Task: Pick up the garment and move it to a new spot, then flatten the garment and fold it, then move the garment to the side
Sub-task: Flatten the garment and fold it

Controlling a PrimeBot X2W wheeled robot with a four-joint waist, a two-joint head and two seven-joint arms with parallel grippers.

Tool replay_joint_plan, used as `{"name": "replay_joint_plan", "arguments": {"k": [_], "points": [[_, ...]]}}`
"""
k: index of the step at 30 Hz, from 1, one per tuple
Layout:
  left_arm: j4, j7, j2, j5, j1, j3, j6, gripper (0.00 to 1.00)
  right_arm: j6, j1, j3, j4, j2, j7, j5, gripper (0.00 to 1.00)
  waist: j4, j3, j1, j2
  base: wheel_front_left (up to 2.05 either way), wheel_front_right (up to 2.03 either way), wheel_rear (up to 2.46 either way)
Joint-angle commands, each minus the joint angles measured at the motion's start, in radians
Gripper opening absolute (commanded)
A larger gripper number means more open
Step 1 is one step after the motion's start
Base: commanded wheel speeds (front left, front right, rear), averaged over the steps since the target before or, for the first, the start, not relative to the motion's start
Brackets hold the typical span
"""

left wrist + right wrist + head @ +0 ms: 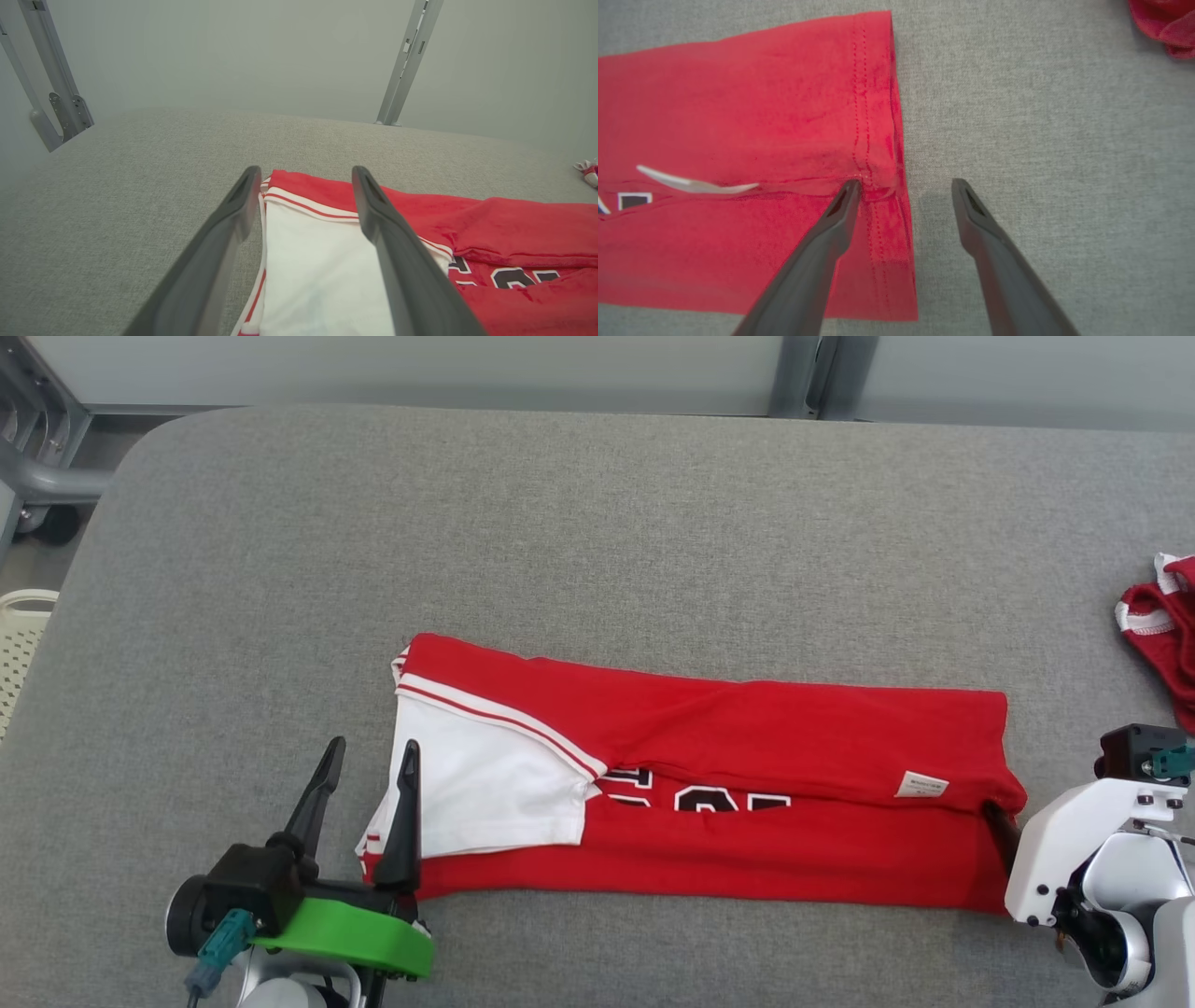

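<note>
Left fingers (315,798) apart; red garment (747,728) folded lengthwise, white sleeve (485,784) atop.

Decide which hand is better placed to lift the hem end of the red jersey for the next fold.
Right. The right hand is open, straddling the red jersey's stitched hem, one finger over cloth, one over the table. The left hand is at the other end, by the white sleeve.

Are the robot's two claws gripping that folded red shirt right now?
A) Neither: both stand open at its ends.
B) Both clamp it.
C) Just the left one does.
A: the left claw gapes at the white sleeve, and the right claw gapes at the hem of the red shirt, neither pinching cloth.
</note>
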State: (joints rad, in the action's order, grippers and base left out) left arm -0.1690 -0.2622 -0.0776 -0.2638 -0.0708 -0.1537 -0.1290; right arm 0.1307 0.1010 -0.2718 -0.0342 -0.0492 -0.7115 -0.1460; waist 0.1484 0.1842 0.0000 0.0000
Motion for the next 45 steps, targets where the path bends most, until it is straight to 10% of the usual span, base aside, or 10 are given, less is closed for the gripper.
{"name": "replay_joint_plan", "arguments": {"k": [1, 12, 15, 20, 45], "points": [[-0.002, -0.002, -0.003, -0.011, -0.014, -0.001, -0.003, 1.0, 0.0, 0.019, 0.0, -0.006, -0.003, 0.001, -0.004, 1.0, 0.003, 0.004, 0.0, 0.0, 0.0, 0.0, 0.0], [-0.013, -0.002, -0.012, -0.026, -0.027, -0.022, -0.003, 1.0, 0.0, 0.082, 0.001, -0.115, 0.0, -0.086, -0.064, 0.95, 0.026, 0.022, 0.0, 0.0, 0.0, 0.0, 0.0], [-0.014, -0.002, -0.015, -0.028, -0.03, -0.028, -0.003, 1.0, 0.0, 0.097, 0.009, -0.127, 0.001, -0.121, -0.07, 0.45, 0.032, 0.026, 0.0, 0.0, 0.0, 0.0, 0.0], [-0.017, -0.002, -0.017, -0.034, -0.032, -0.032, -0.003, 1.0, 0.0, 0.113, 0.004, -0.122, -0.001, -0.146, -0.056, 0.0, 0.039, 0.027, 0.0, 0.0, 0.0, 0.0, 0.0], [-0.008, -0.002, -0.012, -0.013, -0.029, -0.02, -0.003, 1.0, -0.001, 0.022, -0.26, 0.242, -0.004, -0.233, 0.067, 0.0, 0.009, 0.008, 0.0, 0.0, 0.0, 0.0, 0.0]]}}
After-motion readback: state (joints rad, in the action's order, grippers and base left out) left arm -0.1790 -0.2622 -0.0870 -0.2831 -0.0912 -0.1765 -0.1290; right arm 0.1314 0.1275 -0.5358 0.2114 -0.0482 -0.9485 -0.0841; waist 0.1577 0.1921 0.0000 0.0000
